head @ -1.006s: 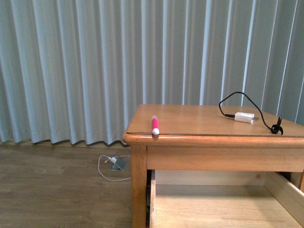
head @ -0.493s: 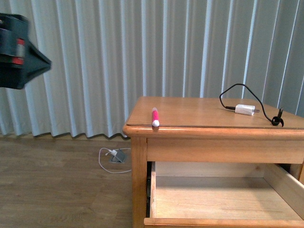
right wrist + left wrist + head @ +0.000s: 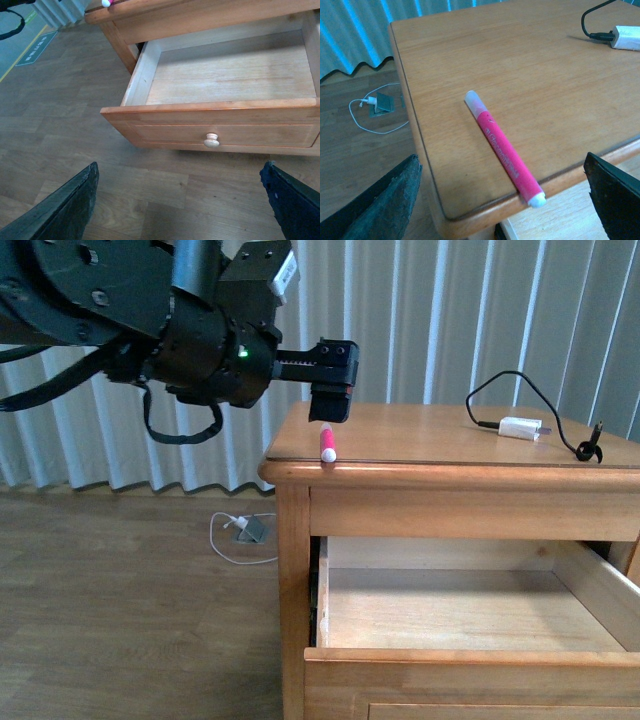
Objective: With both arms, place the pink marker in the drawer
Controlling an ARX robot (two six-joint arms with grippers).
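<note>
The pink marker [image 3: 326, 443] lies on the cabinet top at its front left corner, its whitish end just over the front edge. It also shows in the left wrist view [image 3: 502, 147]. My left gripper [image 3: 330, 392] hangs open just above the marker. In its wrist view the left gripper [image 3: 501, 159] has one finger [image 3: 385, 200] on each side of the marker, not touching it. The upper drawer [image 3: 470, 658] stands pulled out, with nothing in it. My right gripper [image 3: 180, 170] is open above the floor in front of the drawer [image 3: 220, 131] and its knob [image 3: 211, 140]. It is out of the front view.
A white charger plug [image 3: 521, 427] with a black cable lies on the cabinet top at the right; it also shows in the left wrist view [image 3: 626, 37]. A white cable and a small grey object [image 3: 243, 530] lie on the wooden floor left of the cabinet. Curtains hang behind.
My left arm has come in from the left and now hangs over the marker. The drawer's front edge has come into view. The marker has not moved.
</note>
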